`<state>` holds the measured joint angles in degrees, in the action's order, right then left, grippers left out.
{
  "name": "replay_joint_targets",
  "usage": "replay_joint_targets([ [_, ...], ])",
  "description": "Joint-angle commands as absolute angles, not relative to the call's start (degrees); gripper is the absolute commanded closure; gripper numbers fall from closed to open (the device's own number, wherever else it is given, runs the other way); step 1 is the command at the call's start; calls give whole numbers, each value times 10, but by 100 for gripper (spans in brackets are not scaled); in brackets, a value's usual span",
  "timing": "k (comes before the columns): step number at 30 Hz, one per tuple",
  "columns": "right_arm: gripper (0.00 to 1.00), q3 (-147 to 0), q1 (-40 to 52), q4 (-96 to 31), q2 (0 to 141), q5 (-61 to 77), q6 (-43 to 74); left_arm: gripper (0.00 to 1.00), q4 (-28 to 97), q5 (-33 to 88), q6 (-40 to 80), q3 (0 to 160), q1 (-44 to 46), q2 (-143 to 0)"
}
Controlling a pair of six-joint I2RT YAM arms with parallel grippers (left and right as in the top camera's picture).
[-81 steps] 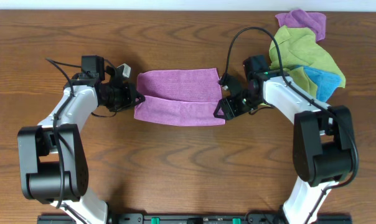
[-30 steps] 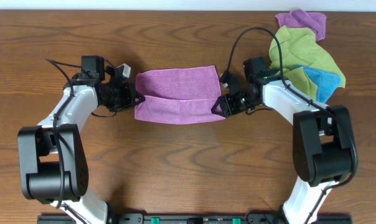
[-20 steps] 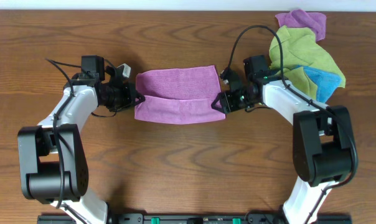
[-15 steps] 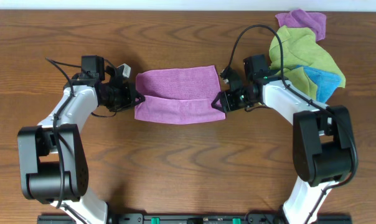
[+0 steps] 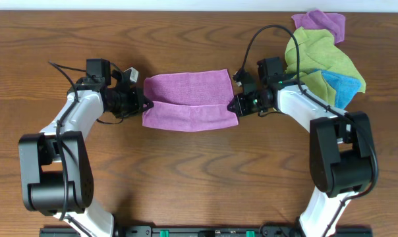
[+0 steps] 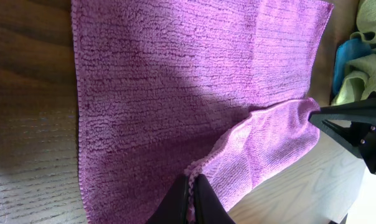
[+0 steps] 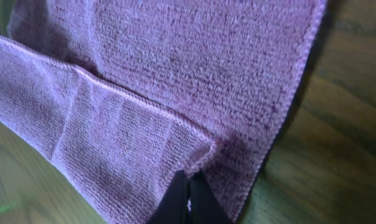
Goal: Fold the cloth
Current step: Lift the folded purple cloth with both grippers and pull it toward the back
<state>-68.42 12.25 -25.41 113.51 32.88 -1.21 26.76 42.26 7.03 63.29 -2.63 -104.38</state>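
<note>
The lilac cloth (image 5: 186,89) lies flat between both arms, its near strip doubled over so a hemmed edge crosses the middle. My left gripper (image 5: 145,105) is shut on the left end of that hemmed edge; the left wrist view shows the hem pinched between the dark fingertips (image 6: 191,182) on the cloth (image 6: 163,93). My right gripper (image 5: 234,105) is shut on the right end of the same edge. In the right wrist view the hem of the cloth (image 7: 175,74) runs straight into the closed tips of the right gripper (image 7: 188,182).
A heap of other cloths sits at the back right behind the right arm: lime-green (image 5: 321,56), blue (image 5: 342,87) and a second purple one (image 5: 324,23). The right arm's black cable (image 5: 252,39) loops above the table. Bare wooden tabletop surrounds the cloth.
The right gripper slid a little away from the front edge onto the cloth's folded edge and closed on it. The left gripper stayed put, still shut on its end.
</note>
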Motion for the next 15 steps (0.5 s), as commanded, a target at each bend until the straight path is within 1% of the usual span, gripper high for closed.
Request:
replay_joint_targets([
  [1,99,-684,128,-246,1137,336,8,94,271,431,64,643,-30,-1034],
  [10,99,-727,128,-250,1115,358,8,94,264,430,62,644,-30,-1000],
  [15,99,-758,133,-250,1112,358,8,94,261,400,62,644,-30,-971],
])
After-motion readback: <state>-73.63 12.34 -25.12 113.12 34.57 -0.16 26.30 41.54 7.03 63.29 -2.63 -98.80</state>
